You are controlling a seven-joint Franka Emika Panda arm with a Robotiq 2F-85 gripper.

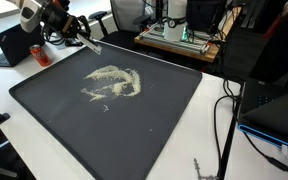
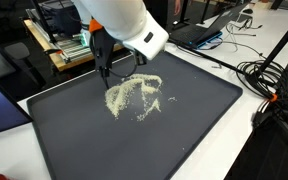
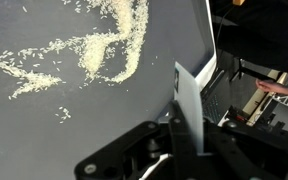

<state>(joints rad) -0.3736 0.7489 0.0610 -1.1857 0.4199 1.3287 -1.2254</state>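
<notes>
In an exterior view, the end effector (image 1: 76,34) is clamped shut on a thin white flat blade (image 1: 90,44). The blade slants down over the far edge of a large black rimmed tray (image 1: 44,100) on the white worktop (image 1: 209,150). A scatter of pale rice-like grains (image 1: 112,84) lies mid-tray, apart from the blade.

In an exterior view, the end effector (image 2: 105,68) hangs just behind the grains (image 2: 134,95); whether the blade touches the tray (image 2: 194,120) is unclear.

In the wrist view, the end effector (image 3: 189,138) pinches the blade (image 3: 187,100) near the tray's (image 3: 24,130) edge, with the grains (image 3: 99,50) off to one side.
</notes>
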